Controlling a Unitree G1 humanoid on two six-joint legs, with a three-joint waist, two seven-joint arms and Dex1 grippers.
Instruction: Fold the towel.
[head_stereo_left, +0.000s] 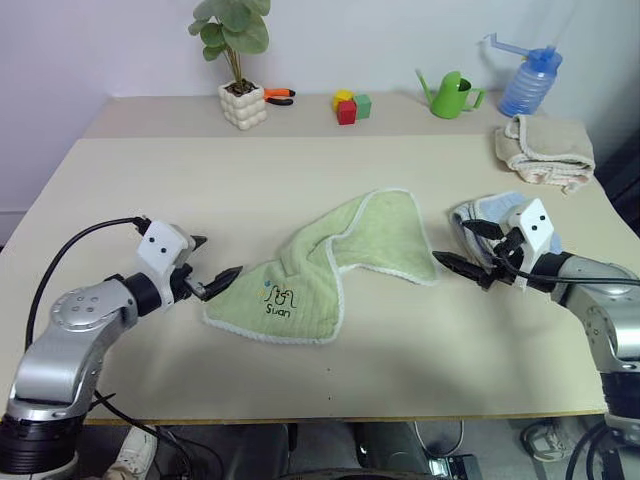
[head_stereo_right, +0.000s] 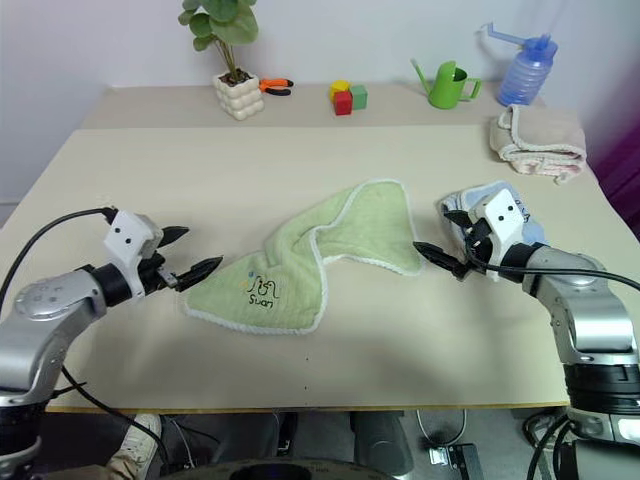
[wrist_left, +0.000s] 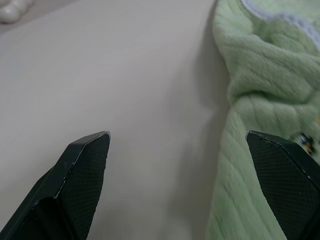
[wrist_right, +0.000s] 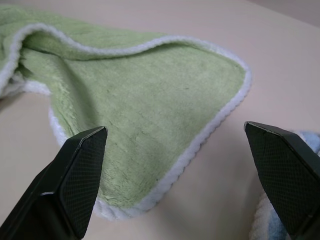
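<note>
One towel (head_stereo_left: 330, 265), of light green terry cloth with white piped edging, lies crumpled at the middle of the table (head_stereo_left: 200, 180). Its long axis runs obliquely, from the near-left end, which bears a small dark "Suan" logo (head_stereo_left: 278, 300), to the far-right end. The cloth is pinched and twisted at mid-length, so that two broad lobes spread from a narrow waist; the right lobe ends in a rounded corner with the piping turned up.

Two grippers flank it, each with two black, wedge-shaped fingers of finely textured surface. The left gripper (head_stereo_left: 212, 262) is spread wide, just beside the logo end, one finger over bare table, the other over the cloth's edge. The right gripper (head_stereo_left: 468, 248) is likewise spread wide, just beside the right lobe's corner, holding nothing.

Two other towels: one light blue, folded (head_stereo_left: 485, 215), under the right gripper; one beige, bundled (head_stereo_left: 545, 150), at the far right.

Along the far edge stand one potted plant (head_stereo_left: 238, 60) in a white, knobbed pot, one orange-handled tool (head_stereo_left: 279, 96), one cluster of coloured blocks (head_stereo_left: 351, 106) (yellow, red, green), one green watering can (head_stereo_left: 452, 96), and one translucent blue bottle (head_stereo_left: 528, 80).
</note>
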